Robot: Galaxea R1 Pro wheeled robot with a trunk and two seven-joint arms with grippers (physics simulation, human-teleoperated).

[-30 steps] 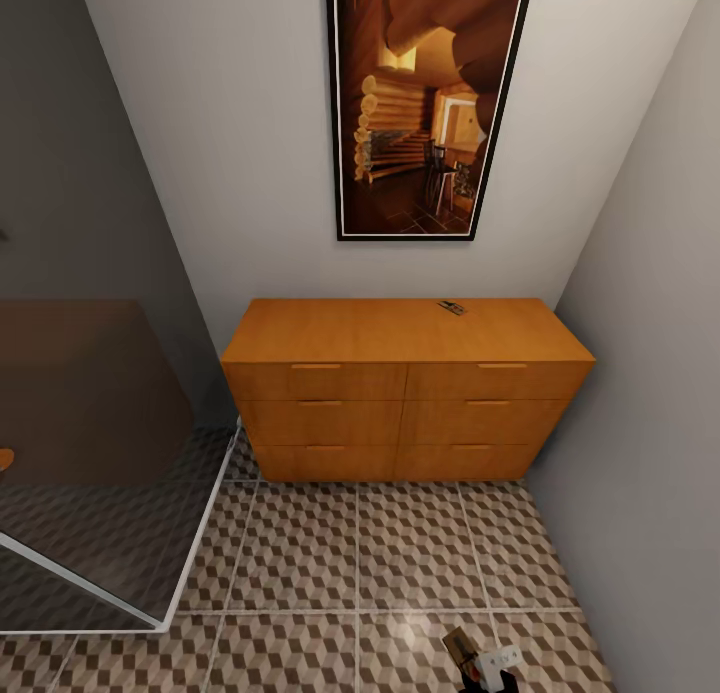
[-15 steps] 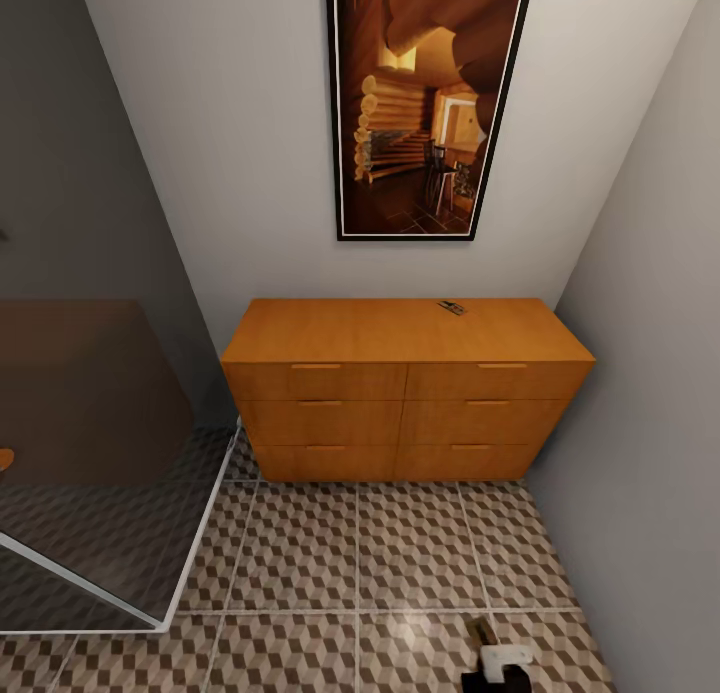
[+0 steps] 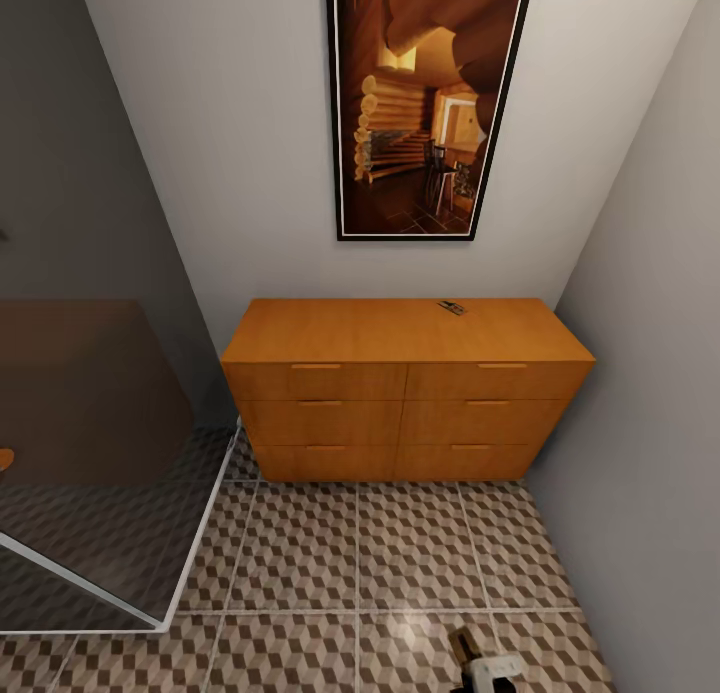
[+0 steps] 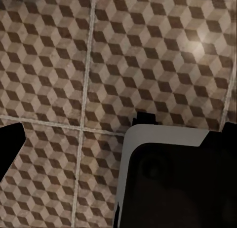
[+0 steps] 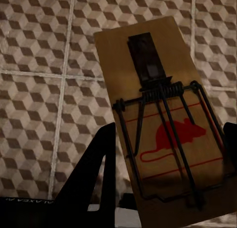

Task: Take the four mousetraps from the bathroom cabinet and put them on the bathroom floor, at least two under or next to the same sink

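Observation:
The orange-brown cabinet (image 3: 400, 378) stands against the far wall with its drawers closed. One small mousetrap (image 3: 451, 307) lies on its top near the back right. At the bottom edge of the head view, my right gripper (image 3: 492, 670) holds a second mousetrap (image 3: 461, 645) low over the cube-patterned bathroom floor (image 3: 330, 563). In the right wrist view that mousetrap (image 5: 163, 124) shows its black spring and red mouse print, with my right gripper (image 5: 168, 134) shut on it. My left gripper (image 4: 118, 139) hangs open over floor tiles (image 4: 98, 65). The sink is out of view.
A glass shower screen (image 3: 100, 533) with a white frame encloses the left side. A grey wall (image 3: 650, 423) runs close along the right of the cabinet. A framed picture (image 3: 425, 103) hangs above it. A white and black robot part (image 4: 173, 183) shows in the left wrist view.
My right gripper with the mousetrap swung slightly right, then came back left and a little lower at the bottom edge. Cabinet and its trap have not moved.

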